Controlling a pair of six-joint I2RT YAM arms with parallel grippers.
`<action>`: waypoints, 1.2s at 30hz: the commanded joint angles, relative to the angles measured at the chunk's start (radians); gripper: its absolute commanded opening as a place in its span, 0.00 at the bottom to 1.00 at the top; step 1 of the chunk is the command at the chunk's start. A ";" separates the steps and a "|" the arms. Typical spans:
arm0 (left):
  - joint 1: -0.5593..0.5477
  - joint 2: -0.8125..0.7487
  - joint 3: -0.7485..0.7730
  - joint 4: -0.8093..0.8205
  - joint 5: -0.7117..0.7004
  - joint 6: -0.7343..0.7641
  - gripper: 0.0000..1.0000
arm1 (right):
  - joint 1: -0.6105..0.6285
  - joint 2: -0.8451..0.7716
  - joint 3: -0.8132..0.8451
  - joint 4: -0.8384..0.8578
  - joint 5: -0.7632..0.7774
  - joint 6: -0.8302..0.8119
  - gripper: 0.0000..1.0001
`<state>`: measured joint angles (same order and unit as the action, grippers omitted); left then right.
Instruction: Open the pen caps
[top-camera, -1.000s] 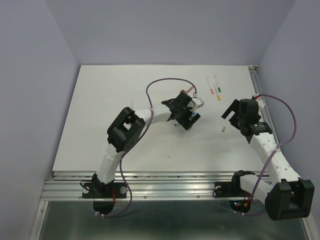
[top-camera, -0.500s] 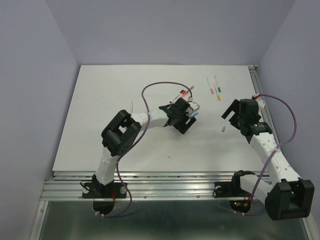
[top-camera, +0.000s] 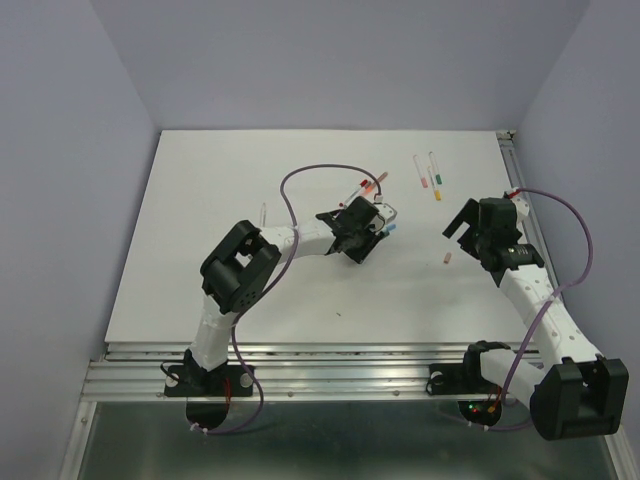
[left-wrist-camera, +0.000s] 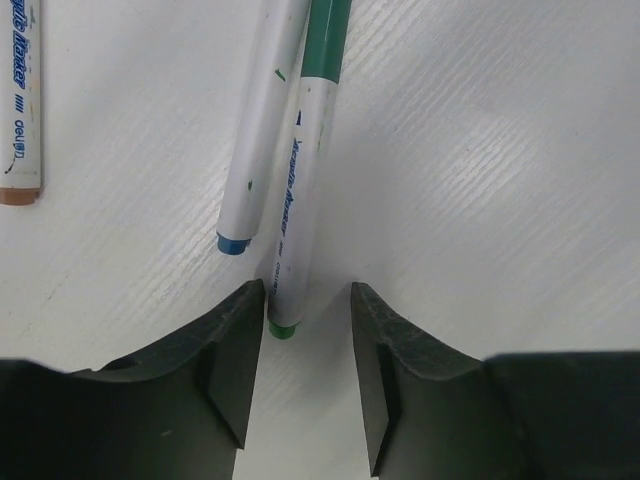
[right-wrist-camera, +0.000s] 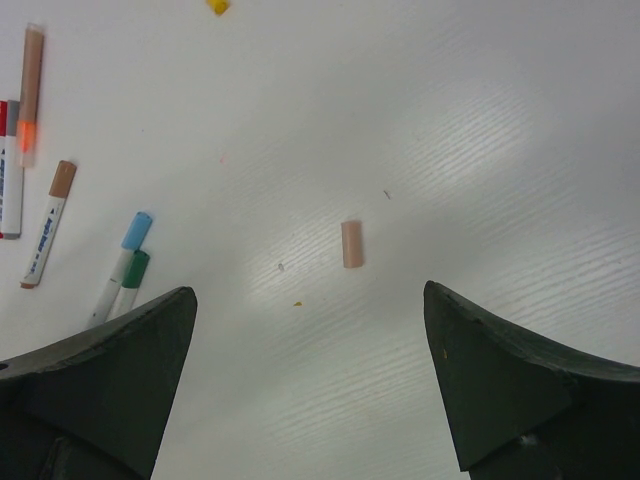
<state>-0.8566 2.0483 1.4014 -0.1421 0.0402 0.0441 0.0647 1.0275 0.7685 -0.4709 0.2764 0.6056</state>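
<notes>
In the left wrist view, three pens (left-wrist-camera: 262, 130) lie on the white bench (left-wrist-camera: 500, 150). The brown-ended pen (left-wrist-camera: 20, 100) at the far left has the word "deli" in blue on its side. The other two lie side by side and touch: the blue-ended pen (left-wrist-camera: 250, 180) and the green pen (left-wrist-camera: 300, 200), with its green cap (left-wrist-camera: 328, 40) on. The green pen has blue writing too, but I cannot read it. The left pincer (left-wrist-camera: 307, 295) is spread a little, with the green pen's back end between its tips, and it pinches nothing. The top view shows three more pens (top-camera: 427, 172) far back on the right. In the right wrist view I count six pens at the left edge and one loose cap (right-wrist-camera: 352, 244) lying alone. The right pincer (right-wrist-camera: 307, 292) is spread wide and holds nothing.
</notes>
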 joint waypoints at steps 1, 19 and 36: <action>-0.012 0.013 0.031 -0.045 0.029 0.007 0.45 | -0.008 -0.004 -0.024 0.026 0.004 -0.010 1.00; -0.078 -0.121 -0.077 0.030 0.032 -0.074 0.00 | -0.008 -0.030 -0.026 0.038 -0.081 -0.038 1.00; -0.125 -0.474 -0.416 0.435 0.021 -0.458 0.00 | 0.128 -0.103 -0.161 0.564 -0.658 0.069 1.00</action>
<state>-0.9607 1.6321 1.0195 0.1955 0.0708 -0.3412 0.1219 0.9401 0.5934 -0.0856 -0.3477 0.6407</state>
